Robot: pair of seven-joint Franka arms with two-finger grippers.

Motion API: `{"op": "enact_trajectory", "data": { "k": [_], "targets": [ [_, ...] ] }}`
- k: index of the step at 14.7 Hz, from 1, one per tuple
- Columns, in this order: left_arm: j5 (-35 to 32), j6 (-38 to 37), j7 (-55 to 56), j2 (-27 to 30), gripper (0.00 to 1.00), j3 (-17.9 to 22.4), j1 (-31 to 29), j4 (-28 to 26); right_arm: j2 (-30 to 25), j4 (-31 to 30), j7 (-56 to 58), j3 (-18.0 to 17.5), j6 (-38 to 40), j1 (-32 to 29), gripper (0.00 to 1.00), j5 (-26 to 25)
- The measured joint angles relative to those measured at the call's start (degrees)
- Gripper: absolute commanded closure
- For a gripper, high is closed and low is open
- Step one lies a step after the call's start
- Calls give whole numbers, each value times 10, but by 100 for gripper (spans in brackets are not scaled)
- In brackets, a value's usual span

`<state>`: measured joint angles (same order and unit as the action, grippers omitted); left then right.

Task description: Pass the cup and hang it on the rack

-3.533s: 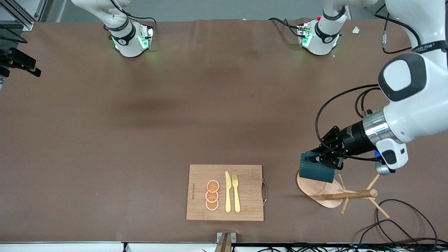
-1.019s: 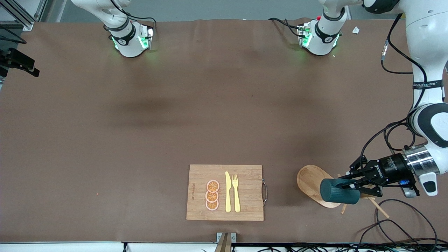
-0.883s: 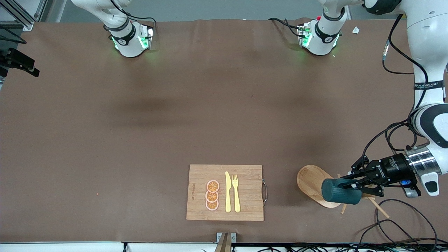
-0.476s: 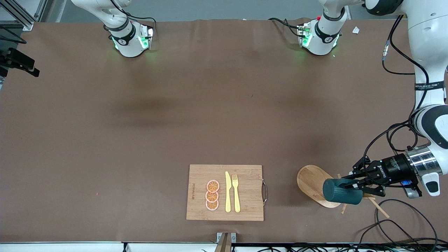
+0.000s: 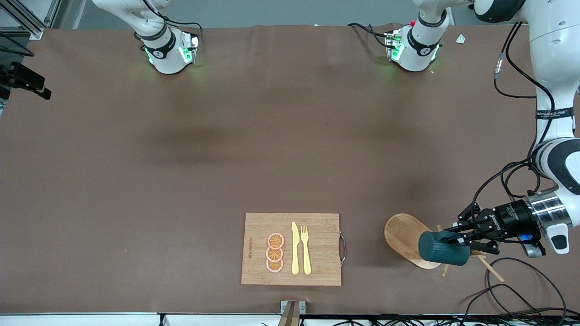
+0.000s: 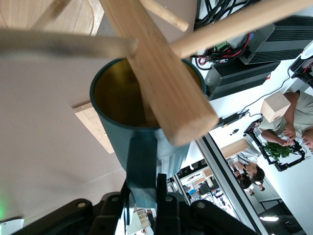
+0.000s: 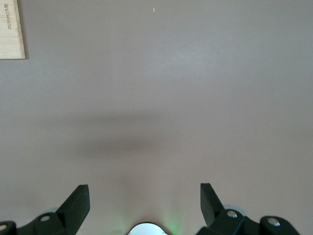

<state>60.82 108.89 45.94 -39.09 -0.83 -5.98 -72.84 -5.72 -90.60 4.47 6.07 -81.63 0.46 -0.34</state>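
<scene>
Teal-green cylindrical mug (image 5: 443, 248) clenched by its handle in left pincer (image 5: 460, 238), mouth over light wooden mug tree's (image 5: 404, 235) side peg, which reaches into it. Right pincer (image 7: 145, 201) released, waiting over bare tabletop (image 7: 161, 88).

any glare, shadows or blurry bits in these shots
Front view: even light, with soft dark arm shadows across the brown table. Left wrist view: the rack post looms large and soft in front of the cup, with a bright washed-out background. Right wrist view: a faint shadow band on the table, no glare.
</scene>
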Motion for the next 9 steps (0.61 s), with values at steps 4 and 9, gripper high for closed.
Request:
{"op": "enact_trajectory", "data": {
  "k": [4,9],
  "targets": [
    [4,-10,-11,-5,97,0,-7,0,0,0,0,0,0,0,0,0],
    [4,-11,-11,-5,92,-1,-7,0,0,0,0,0,1,0,0,0]
  ]
}}
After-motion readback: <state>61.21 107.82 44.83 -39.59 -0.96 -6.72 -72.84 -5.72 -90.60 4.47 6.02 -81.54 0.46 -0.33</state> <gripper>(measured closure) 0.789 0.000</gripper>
